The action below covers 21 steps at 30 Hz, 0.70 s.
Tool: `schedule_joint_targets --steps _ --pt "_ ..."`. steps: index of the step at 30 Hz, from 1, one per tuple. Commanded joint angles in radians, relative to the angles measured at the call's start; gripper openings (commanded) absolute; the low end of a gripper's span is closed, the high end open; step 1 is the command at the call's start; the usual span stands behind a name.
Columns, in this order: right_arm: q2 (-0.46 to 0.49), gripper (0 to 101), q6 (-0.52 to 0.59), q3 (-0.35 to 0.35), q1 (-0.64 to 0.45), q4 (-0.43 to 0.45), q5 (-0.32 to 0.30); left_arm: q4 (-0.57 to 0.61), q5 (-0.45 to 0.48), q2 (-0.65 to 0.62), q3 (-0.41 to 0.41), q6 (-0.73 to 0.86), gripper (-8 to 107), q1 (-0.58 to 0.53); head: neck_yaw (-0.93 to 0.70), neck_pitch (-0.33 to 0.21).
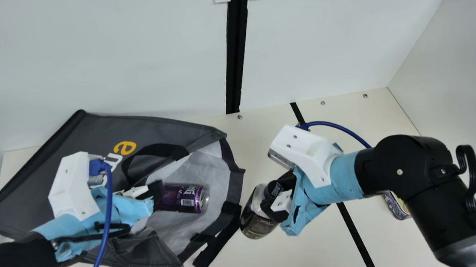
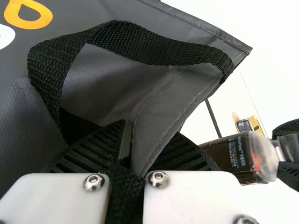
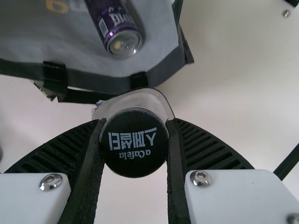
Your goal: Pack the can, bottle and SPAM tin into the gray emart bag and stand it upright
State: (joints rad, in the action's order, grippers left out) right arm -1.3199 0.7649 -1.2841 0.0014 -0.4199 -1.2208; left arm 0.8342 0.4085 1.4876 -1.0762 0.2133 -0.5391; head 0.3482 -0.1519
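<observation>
My left gripper point(image 1: 155, 191), one: above the gray emart bag point(image 1: 91, 133), fingers clamped on its fabric. My right gripper point(image 1: 271, 198), one: beside the bag's mouth, ribbed fingers braced in a grip.

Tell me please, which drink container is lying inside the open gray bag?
The purple can: it lies inside the gray bag, while the dark bottle is outside, held in the right gripper.

The left gripper point(image 1: 159, 191) pinches a fold of the gray emart bag point(image 2: 163, 107) between its 2 ribbed fingers point(image 2: 100, 149). A black strap point(image 2: 135, 44) loops out, joined near the bag's corner. Beyond, the right gripper point(image 1: 276, 192) grips the bottle point(image 2: 238, 158) by its cap; the SPAM tin point(image 2: 251, 125) lies near an edge of the worktop point(image 2: 224, 109).
</observation>
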Motion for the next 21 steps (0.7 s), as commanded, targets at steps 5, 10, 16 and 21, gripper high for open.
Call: schedule_joint_targets --steps 5,10,16,21 --pt "0.006 0 0.01 -0.042 -0.013 -0.075 0.001 0.0 0.0 0.0 0.0 0.0 -8 0.0 0.001 -0.023" --pt "0.012 0 0.023 -0.07 -0.025 -0.137 0.001 0.0 0.0 0.0 0.0 0.0 -8 0.0 0.001 -0.023" --pt "0.018 0 0.039 -0.096 -0.047 -0.206 0.001 0.0 0.0 0.0 0.0 0.0 -8 0.0 0.001 -0.023" --pt "0.02 0 0.056 -0.107 -0.07 -0.258 0.001 0.0 0.0 0.0 0.0 0.0 -8 0.0 0.001 -0.023"
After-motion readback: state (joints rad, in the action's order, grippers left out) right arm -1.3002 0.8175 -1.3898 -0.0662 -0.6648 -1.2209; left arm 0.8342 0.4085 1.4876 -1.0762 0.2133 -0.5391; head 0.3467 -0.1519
